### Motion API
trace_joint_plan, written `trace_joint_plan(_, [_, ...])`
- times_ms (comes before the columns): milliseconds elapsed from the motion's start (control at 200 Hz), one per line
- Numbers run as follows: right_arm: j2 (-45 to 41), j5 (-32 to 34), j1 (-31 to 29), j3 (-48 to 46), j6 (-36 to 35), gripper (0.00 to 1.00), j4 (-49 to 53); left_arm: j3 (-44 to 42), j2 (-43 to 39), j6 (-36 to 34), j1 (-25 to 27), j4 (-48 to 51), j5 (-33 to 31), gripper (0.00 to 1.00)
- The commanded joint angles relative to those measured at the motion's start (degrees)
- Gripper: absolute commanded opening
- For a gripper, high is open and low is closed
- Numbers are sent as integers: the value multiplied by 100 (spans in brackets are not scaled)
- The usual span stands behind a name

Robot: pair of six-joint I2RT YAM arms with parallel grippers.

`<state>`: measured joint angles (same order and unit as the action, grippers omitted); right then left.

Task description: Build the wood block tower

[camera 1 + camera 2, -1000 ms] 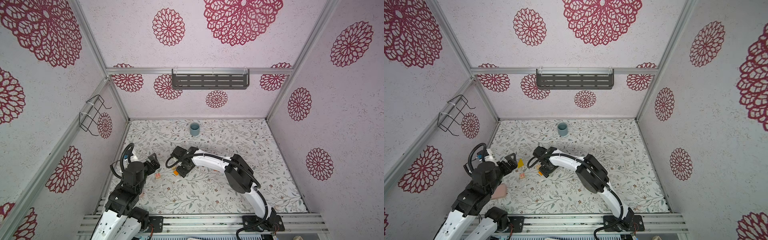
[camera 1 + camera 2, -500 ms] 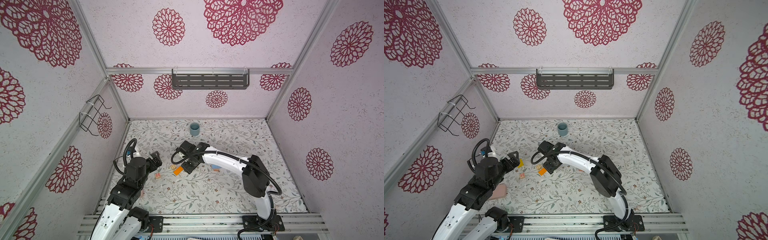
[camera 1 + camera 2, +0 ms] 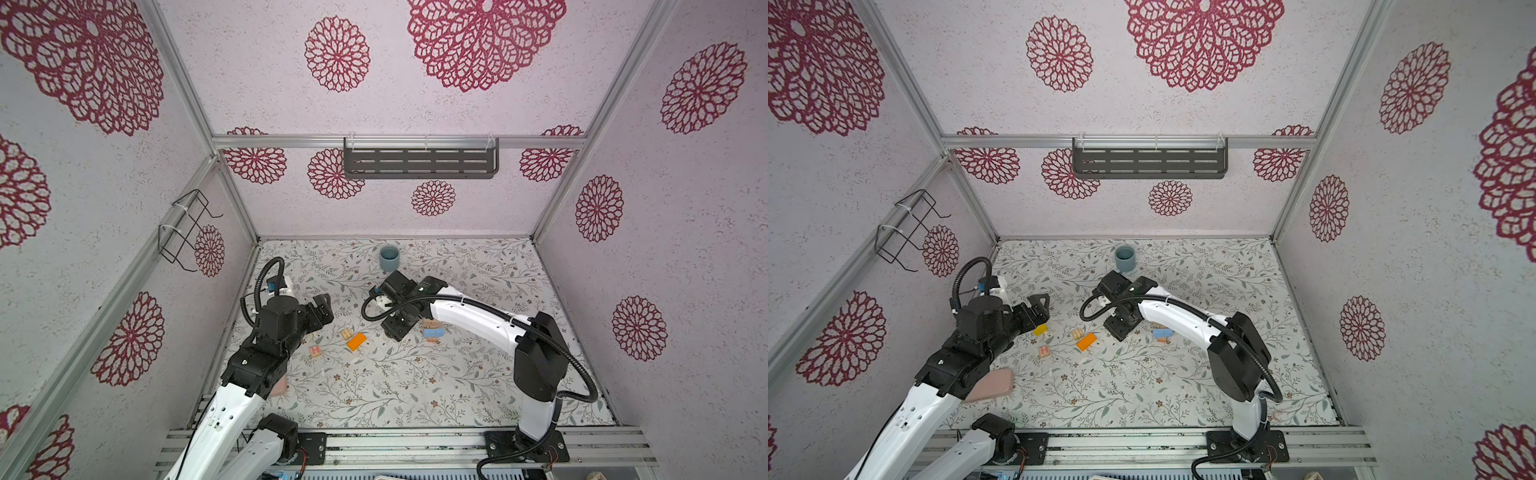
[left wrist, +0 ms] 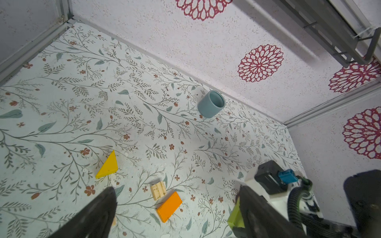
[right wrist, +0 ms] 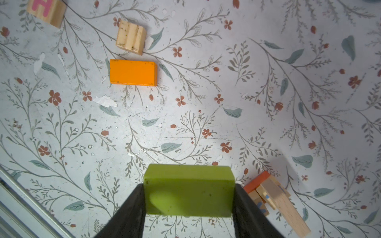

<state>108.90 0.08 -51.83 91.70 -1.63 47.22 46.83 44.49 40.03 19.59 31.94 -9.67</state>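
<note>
My right gripper (image 5: 188, 186) is shut on a green wood block (image 5: 188, 191) and holds it above the mat; in both top views the gripper (image 3: 397, 330) (image 3: 1119, 330) hangs between the loose blocks and the low tower (image 3: 434, 332) (image 3: 1162, 333), whose top is a blue block. In the right wrist view the tower's red-orange block (image 5: 257, 181) and tan pieces show. On the mat lie an orange block (image 3: 356, 341) (image 4: 169, 206), a grooved tan block (image 3: 347, 333) (image 5: 131, 37), an H cube (image 3: 316, 351) and a yellow wedge (image 4: 108, 165). My left gripper (image 3: 322, 307) (image 4: 177, 188) is open and empty, left of them.
A grey-blue cup (image 3: 389, 257) (image 4: 211, 104) stands upright near the back wall. A pink flat case (image 3: 992, 384) lies at the front left, partly under my left arm. Walls enclose the floral mat (image 3: 415, 386) on three sides.
My right gripper has moved right, away from the orange block and toward the tower, and its elbow has swung right. My left gripper has shifted slightly back and right.
</note>
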Motion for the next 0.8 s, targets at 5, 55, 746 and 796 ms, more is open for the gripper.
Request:
trace_joint_plan(5, [349,-91,-63,117,-325,53,-70,-132,-140,6,-55,466,199,96])
trace_joint_plan(55, [499,-112,-68,163,-376,53,-120,-165,-234,6,-57,554,231,100])
trace_joint_plan(746, [983,-45,-139,141,-825,78,-459,655,198,-593,-53,1406,399,97])
trace_joint_plan(796, [881,-58,-134,106,-819,79,-507,792,198,-706,-52,1517,387,98])
